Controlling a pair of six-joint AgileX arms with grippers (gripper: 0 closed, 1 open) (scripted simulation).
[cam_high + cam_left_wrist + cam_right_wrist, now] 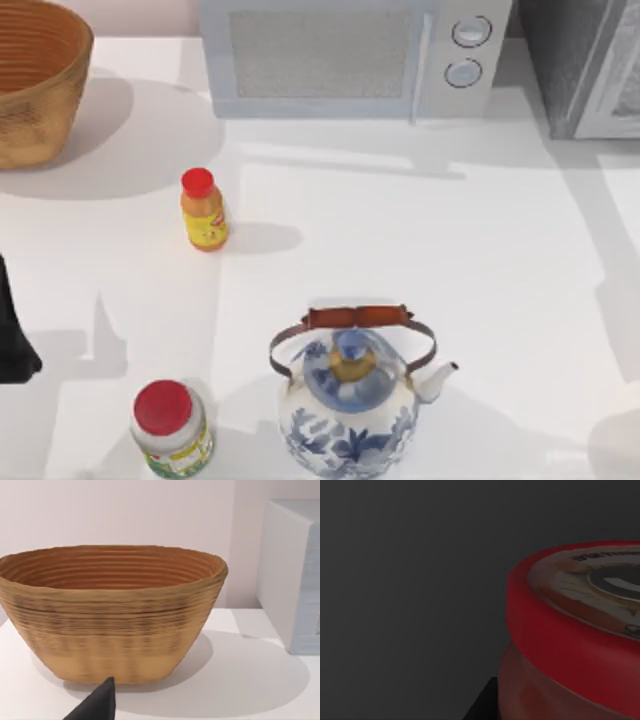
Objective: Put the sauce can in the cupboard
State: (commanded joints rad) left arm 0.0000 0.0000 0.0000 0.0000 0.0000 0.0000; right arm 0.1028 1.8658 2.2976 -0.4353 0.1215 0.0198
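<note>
Sauce can [570, 630] sits huge and close in the right wrist view: red rim and printed top at right of frame, body dropping off the lower edge, dark grey surface all around it. My read is that dark surround is the cupboard interior, so the can is likely already inside or at the mouth, with the right arm reaching in; that would explain why the can is not on the table in the top view. A dark wedge at the bottom edge beside the can may be a finger, but whether the right gripper clamps the can or has let go, I cannot tell. Cupboard [585, 60] is at the upper right corner of the top view, dark grey box with pale door frame, cut by the edge. Left of it the microwave [350, 55] spans the upper middle. Distractors untouched: yellow bottle [204, 210] left of centre, upright; red-lidded jar [170, 428] lower left; blue-white kettle [350, 400] bottom centre, just beside the jar. Basket [35, 80] upper left. Left gripper [12, 340] parked at the left edge of the table, pointed at the basket per its wrist view, one dark fingertip [100, 702] at bottom of frame; can't tell if its fingers are apart.
</note>
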